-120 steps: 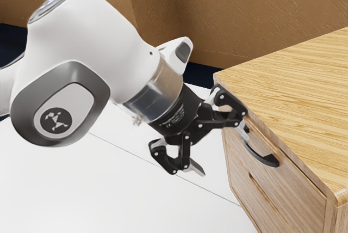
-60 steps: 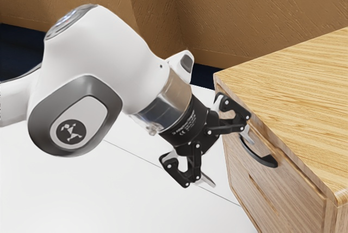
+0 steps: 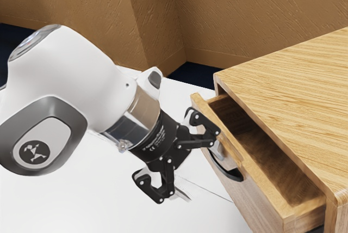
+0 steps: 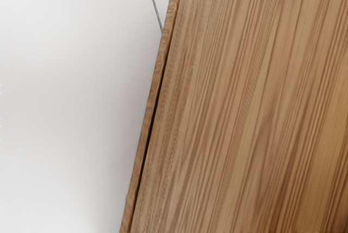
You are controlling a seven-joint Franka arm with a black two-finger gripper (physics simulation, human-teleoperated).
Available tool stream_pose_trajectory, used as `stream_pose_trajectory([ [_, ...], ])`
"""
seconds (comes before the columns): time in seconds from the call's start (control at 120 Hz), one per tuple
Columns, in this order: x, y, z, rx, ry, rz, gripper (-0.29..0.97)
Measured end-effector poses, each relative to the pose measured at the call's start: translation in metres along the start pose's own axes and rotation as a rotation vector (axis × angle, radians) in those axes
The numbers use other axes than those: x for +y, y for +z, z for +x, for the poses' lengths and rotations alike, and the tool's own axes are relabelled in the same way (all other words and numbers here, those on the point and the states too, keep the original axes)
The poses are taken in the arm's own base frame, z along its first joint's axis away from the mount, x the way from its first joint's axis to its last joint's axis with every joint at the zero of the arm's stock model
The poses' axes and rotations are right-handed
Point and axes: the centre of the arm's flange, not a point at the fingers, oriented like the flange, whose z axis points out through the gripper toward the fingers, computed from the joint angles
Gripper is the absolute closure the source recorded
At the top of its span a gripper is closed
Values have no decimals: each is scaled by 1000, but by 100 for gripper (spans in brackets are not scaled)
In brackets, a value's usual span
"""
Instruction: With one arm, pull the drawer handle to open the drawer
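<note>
The wooden cabinet (image 3: 296,89) stands at the exterior view's right. Its top drawer (image 3: 255,154) is pulled partly out toward the arm, and its inside is bare. A black handle (image 3: 231,174) curves off the drawer front. My gripper (image 3: 199,172) is open, fingers spread wide. The upper finger (image 3: 213,141) sits hooked at the handle against the drawer front; the lower finger (image 3: 179,195) hangs free above the white table (image 3: 81,206). In the wrist view the wooden drawer front (image 4: 244,108) is very close to my hand, with the table (image 4: 70,108) beside it.
The cabinet body (image 3: 255,214) continues below the open drawer. Brown walls (image 3: 228,10) close off the back, with a dark floor strip (image 3: 198,72) at their base. A thin seam (image 3: 206,186) crosses the table under the gripper.
The arm has drawn back toward the exterior view's left and slightly down. The top drawer, shut in the earlier frames, has slid out with the hooked finger.
</note>
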Motion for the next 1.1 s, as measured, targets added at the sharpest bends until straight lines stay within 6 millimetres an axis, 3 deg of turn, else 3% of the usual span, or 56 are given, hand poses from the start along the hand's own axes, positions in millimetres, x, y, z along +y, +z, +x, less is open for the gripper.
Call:
stream_pose_trajectory([
  [0.342,-29,-30,-5,15,-27,-49,0],
  [0.567,-41,-26,-5,14,-31,-38,0],
  [1.1,-85,-49,-12,24,-21,-75,0],
])
